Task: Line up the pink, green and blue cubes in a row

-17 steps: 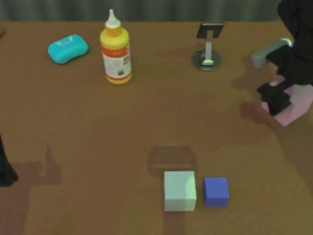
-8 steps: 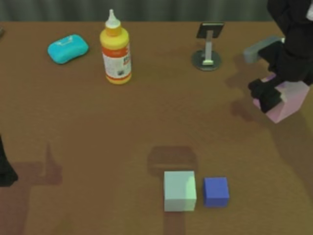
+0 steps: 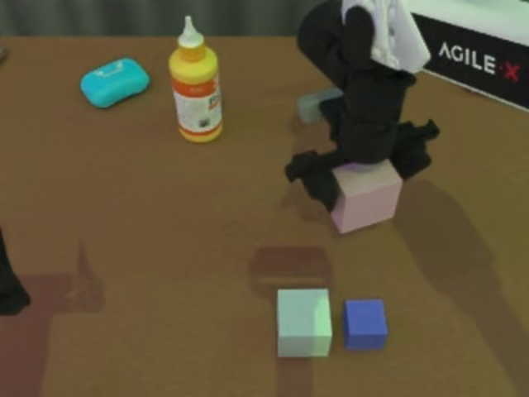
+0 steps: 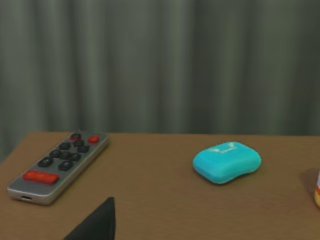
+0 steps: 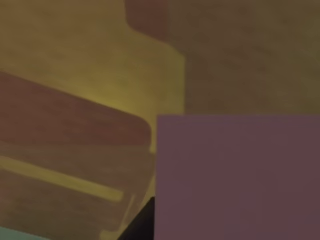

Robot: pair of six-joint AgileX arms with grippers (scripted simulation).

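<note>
Pink cube [image 3: 368,197] has come in from the counter's [image 3: 149,215] right edge to mid-counter, clamped in the right pincer [image 3: 357,169] and above and just right of the green cube [image 3: 303,322], blue cube [image 3: 365,323] beside that. Two already sit in a row; pink likely goes next to one end. Left pincer [image 3: 10,294] parked at left edge, can't tell its fingers

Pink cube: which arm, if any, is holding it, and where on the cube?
The right claw holds the pink cube by its top part, from above.
</note>
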